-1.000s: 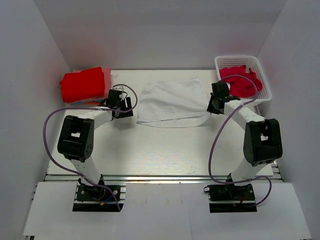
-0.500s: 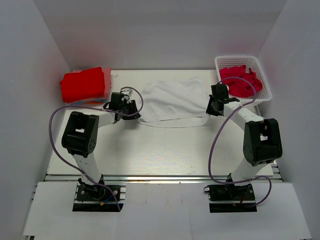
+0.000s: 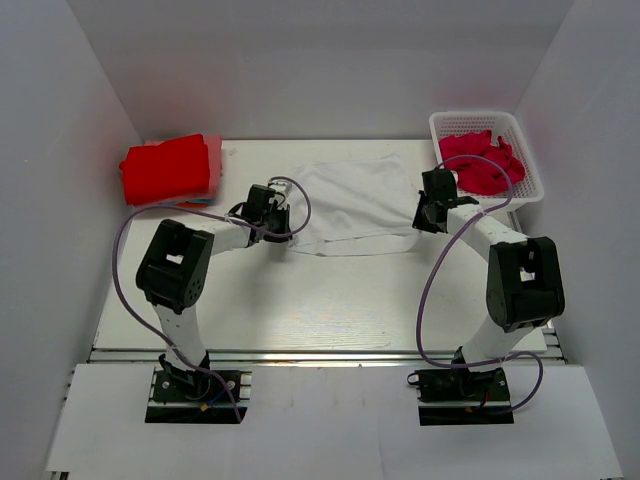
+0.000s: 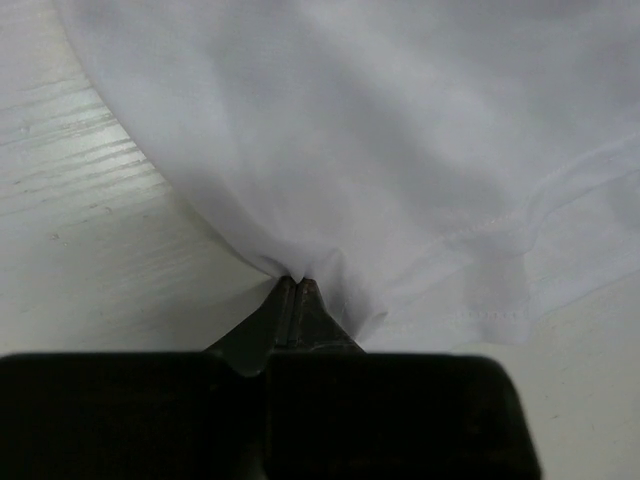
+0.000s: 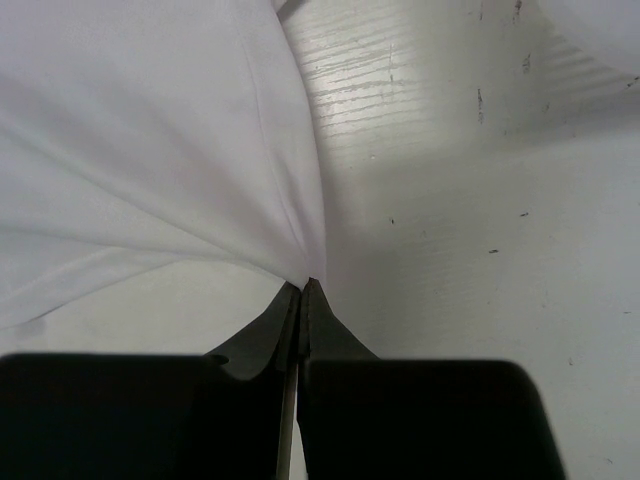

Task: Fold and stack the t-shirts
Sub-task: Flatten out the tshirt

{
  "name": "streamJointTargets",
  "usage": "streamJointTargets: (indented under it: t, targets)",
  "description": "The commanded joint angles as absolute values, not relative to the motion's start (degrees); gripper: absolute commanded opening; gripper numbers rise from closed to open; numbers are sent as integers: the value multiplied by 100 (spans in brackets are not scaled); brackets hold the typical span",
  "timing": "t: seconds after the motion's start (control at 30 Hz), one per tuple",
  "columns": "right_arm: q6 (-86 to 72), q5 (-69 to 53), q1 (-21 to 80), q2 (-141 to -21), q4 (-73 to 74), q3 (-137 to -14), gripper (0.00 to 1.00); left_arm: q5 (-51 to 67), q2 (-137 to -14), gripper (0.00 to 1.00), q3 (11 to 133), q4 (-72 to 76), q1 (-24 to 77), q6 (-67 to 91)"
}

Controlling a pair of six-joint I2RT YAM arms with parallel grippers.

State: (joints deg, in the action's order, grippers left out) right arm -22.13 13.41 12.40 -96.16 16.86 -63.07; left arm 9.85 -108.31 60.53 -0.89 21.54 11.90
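A white t-shirt (image 3: 350, 205) lies spread across the back middle of the table. My left gripper (image 3: 284, 222) pinches its left edge, jaws shut on a fold of white cloth (image 4: 330, 150) at the tips (image 4: 297, 282). My right gripper (image 3: 422, 218) is shut on the shirt's right edge (image 5: 150, 150), the fabric bunched at its tips (image 5: 305, 284). A folded red t-shirt (image 3: 166, 168) rests at the back left on a pink one. More red t-shirts (image 3: 482, 161) fill the white basket (image 3: 528, 160) at the back right.
White walls enclose the table on the left, back and right. Purple cables loop from both arms over the table (image 3: 300, 300). The basket stands close behind my right arm.
My left gripper moved right from beside the red stack to the white shirt's left edge and shut on it, drawing that edge inward. The right gripper kept its hold.
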Motion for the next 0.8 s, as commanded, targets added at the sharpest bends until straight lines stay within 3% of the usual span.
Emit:
streamJointTargets:
  t: [0.0,0.33,0.6,0.77]
  targets:
    - [-2241,1555,1222,-9492,1573,-6258,0,641,-10768,0,5916,-862,2153,1257]
    - [-2153,2223,1230,-8930,1582,-6574,0,53,-8967,0,6082,-1282,2075,1450]
    - [-2057,3155,1037,-8113,1679,-7022,0,-1722,-7719,0,6442,-2048,2021,1722]
    - [-1679,2752,1002,-7612,1451,-7548,0,-1233,-7172,0,7116,-1523,2021,1389]
